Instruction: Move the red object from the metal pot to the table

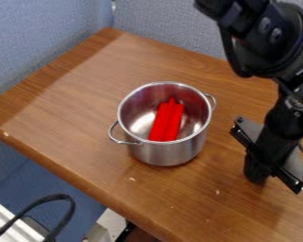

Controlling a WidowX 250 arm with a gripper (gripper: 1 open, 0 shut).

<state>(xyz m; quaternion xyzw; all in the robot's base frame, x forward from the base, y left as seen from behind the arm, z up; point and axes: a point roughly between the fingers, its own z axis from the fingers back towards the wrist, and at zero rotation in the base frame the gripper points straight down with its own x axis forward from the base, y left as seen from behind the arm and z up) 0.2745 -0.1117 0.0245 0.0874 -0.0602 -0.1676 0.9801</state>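
The red object (168, 121) is an elongated block lying inside the metal pot (164, 126), which stands near the middle of the brown wood-grain table (65, 90). My gripper (256, 174) hangs to the right of the pot, pointing down close to the tabletop, apart from the pot. Its black fingers look pressed together with nothing between them. The fingertips are dark and hard to make out.
A blue wall runs behind the table at the upper left. The table's front edge falls off at the lower left, where a black cable (34, 213) loops below. The black arm (267, 38) rises at the upper right.
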